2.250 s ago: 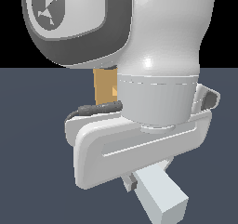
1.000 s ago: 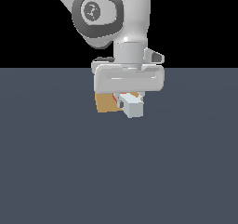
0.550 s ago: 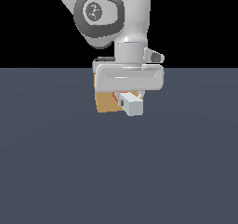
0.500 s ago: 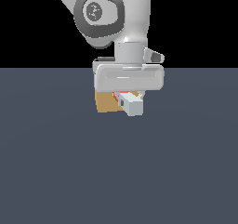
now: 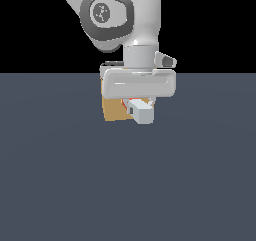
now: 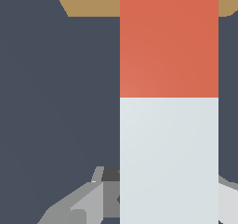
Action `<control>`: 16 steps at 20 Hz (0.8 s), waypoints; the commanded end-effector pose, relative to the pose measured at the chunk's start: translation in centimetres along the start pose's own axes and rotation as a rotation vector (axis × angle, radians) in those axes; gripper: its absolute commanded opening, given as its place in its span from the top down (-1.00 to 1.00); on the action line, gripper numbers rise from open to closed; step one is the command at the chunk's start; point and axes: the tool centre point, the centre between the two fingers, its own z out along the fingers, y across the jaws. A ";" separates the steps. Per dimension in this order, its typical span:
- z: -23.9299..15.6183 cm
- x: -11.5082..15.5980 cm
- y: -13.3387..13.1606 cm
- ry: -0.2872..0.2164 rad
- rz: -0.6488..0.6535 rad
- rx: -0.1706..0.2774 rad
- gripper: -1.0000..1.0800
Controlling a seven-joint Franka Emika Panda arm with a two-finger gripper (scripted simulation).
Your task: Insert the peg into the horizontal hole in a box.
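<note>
My gripper is shut on the peg, held roughly level just above the floor. The peg's white-grey end points toward the exterior camera, and a sliver of its red-orange end shows against the box. This tan-orange box stands right behind the hand. In the wrist view the peg runs up the picture, and its red-orange part reaches over the edge of the box. A grey finger shows beside the white part. The hole is hidden behind peg and hand.
A flat dark blue-grey floor stretches all round the box. The arm's white wrist and links rise above the hand. Nothing else shows.
The arm, close to the exterior camera 2.2 s ago, has carried the peg back to the box. Since one second ago the peg has crept slightly further in toward the box face.
</note>
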 end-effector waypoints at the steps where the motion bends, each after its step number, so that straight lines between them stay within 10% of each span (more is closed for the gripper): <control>1: -0.2 0.8 0.1 0.000 -0.001 -0.004 1.00; 16: -0.4 10.9 0.1 -0.001 -0.002 -0.007 1.00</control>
